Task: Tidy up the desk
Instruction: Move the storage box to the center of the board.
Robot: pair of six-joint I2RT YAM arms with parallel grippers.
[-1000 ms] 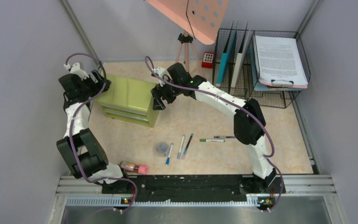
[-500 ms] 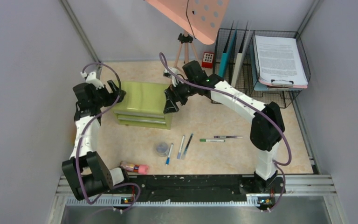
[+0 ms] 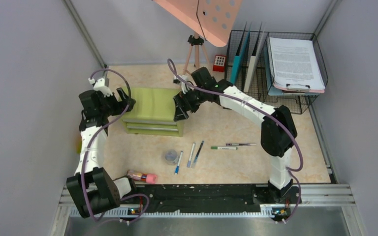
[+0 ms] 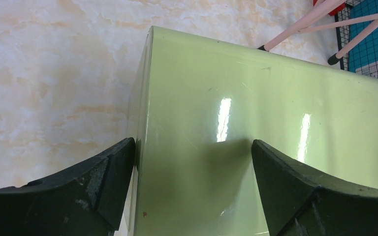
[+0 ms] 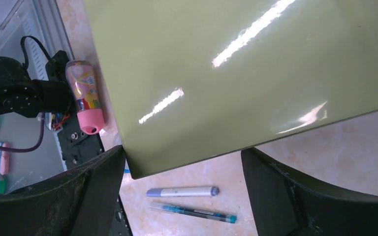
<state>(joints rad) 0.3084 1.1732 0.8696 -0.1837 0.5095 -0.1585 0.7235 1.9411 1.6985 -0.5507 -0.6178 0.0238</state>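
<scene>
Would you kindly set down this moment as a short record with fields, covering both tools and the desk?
desk: marbled beige, things scattered on it
green cabinet: upright, left of centre
left tool: open, astride the cabinet's left end
right tool: open, astride the cabinet's right end
pens: loose in front of the cabinet
pink-capped bottle: lying at the near edge
paper tray: far right corner, papers inside

No writing is legible. The printed sheet (image 3: pixel 295 61) in the wire tray (image 3: pixel 321 73) at the tabletop's (image 3: pixel 300 162) far right corner carries lines of text, too small to read. The label on the bottle (image 5: pixel 82 88) by the near edge is only a colourful blur.
</scene>
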